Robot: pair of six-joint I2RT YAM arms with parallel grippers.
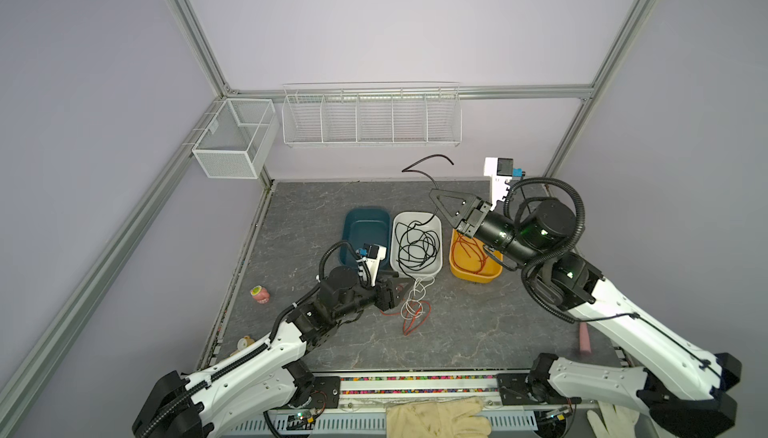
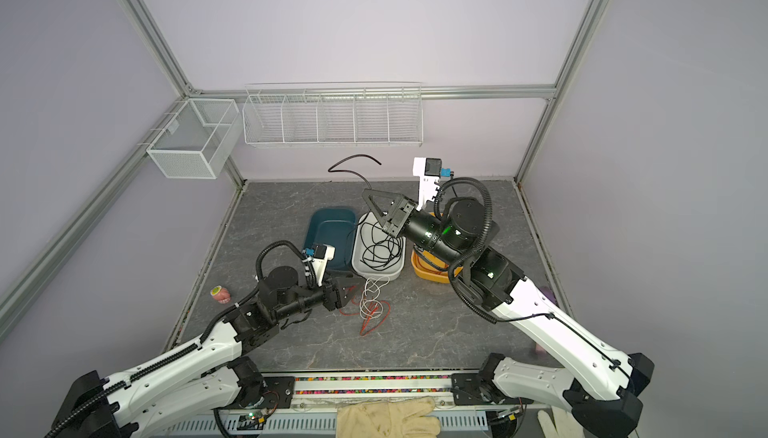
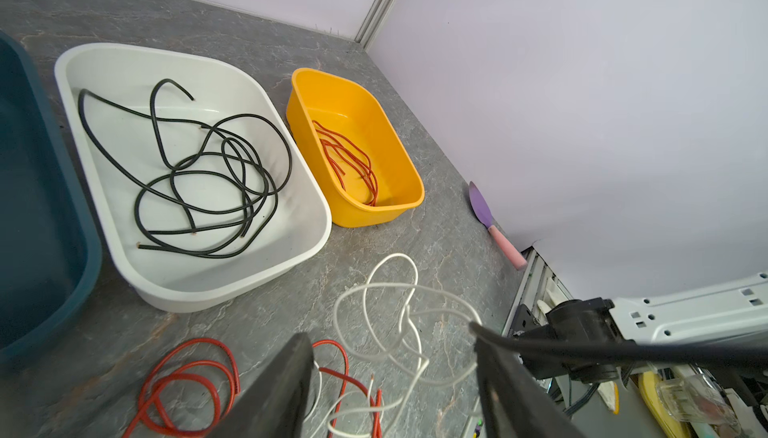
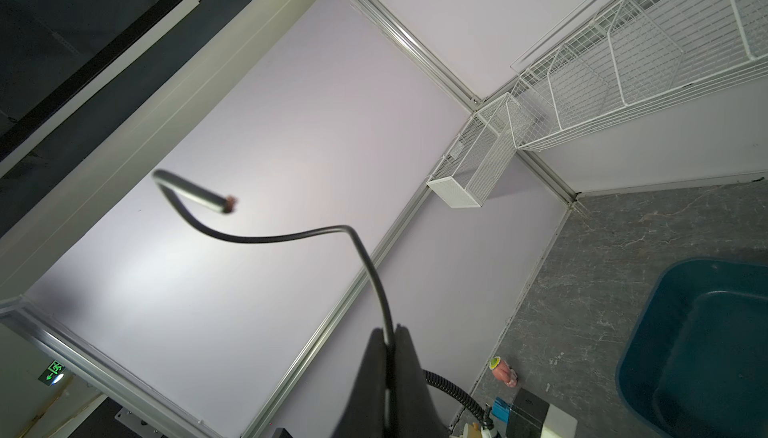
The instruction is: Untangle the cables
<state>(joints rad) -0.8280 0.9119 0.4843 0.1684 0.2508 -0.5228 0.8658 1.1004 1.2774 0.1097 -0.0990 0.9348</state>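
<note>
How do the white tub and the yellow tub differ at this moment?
The white tub is larger; the yellow tub is smaller and narrower. The white tub holds loose loops of black cables; the yellow tub holds only red cables. A black cable pinched in the right gripper is lifted near the white tub's far end; nothing is lifted from the yellow tub. Both are round-cornered plastic tubs, side by side on the table.
</note>
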